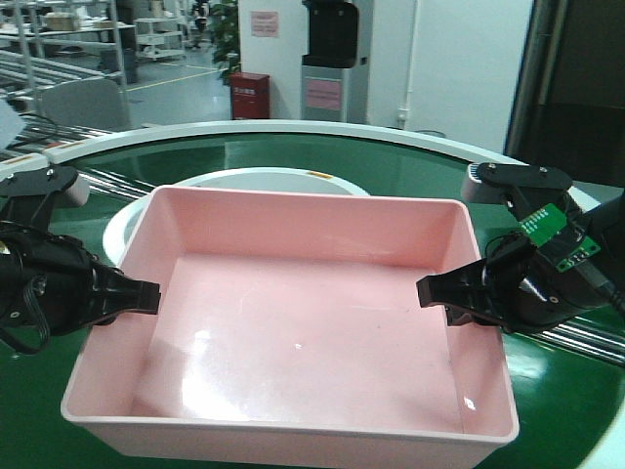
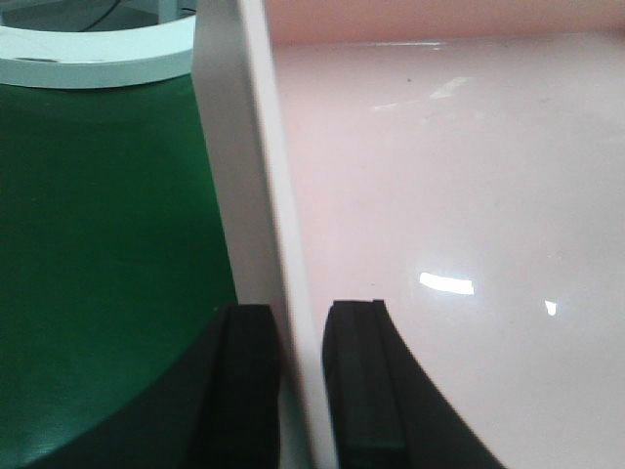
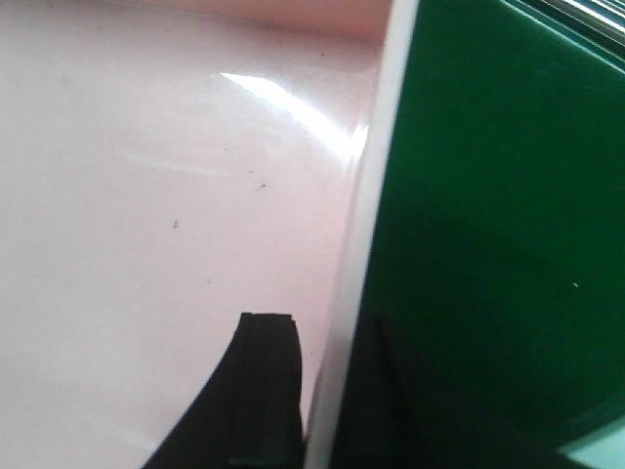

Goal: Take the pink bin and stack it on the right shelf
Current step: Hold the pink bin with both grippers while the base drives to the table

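Left gripper (image 1: 146,296) (image 2: 298,327): closed on the left wall of the pink bin (image 1: 303,332) (image 2: 439,195), one finger outside and one inside, both close against the plastic just below the rim. Right gripper (image 1: 435,291) (image 3: 322,337): likewise clamped across the right wall, inner finger on the pink side, outer finger on the belt side. From the right wrist view I read contact as likely but not certain.

Location: the bin sits between my two arms over the green conveyor belt (image 1: 322,151), long axis across the front view, and it is empty. I cannot tell whether its base is on the belt or just off it. The right shelf is not in any view.

Handling, as I judge it:
1. Weight: light, since it is an empty thin-walled tub.
2. Stiffness: moderate. The long sloping walls may bow under pinch load.
3. Surface: smooth and glossy, so the fingers could slide upward on the slope.
4. Grip point: mid-length of each short wall, under the rolled rim, as now.
5. Keep both arms level. Uneven lift would twist the tub out of one clamp.
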Motion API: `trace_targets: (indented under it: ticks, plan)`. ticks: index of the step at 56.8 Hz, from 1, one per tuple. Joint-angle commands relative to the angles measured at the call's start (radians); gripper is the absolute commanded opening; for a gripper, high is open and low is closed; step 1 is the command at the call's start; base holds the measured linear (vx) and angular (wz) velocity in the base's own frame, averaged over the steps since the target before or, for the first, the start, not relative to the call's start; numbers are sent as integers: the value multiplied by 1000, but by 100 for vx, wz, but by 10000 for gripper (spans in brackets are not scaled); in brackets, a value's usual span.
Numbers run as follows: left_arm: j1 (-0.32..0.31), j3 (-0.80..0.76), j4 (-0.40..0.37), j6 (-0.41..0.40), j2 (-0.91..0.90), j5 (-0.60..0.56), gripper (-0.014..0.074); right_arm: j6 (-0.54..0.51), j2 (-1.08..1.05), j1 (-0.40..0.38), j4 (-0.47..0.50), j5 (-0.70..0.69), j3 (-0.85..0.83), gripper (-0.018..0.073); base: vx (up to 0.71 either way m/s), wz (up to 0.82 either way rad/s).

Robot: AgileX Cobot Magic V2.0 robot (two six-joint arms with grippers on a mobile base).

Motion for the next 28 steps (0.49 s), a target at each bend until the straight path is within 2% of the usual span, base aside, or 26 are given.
trace_targets:
  ticks: [1, 13, 28]
  plan:
    - [-4, -33, -46, 21, -43, -45, -1, -29, -40, -8, -8, -82, -32, -8, -15, -31]
    - [-4, -33, -46, 21, -43, -45, -1, -29, -40, -8, -8, -82, -32, -8, -15, -41]
    - [-4, -33, -46, 21, -43, -45, -1, -29, -40, -8, -8, -82, -32, -8, -15, -58]
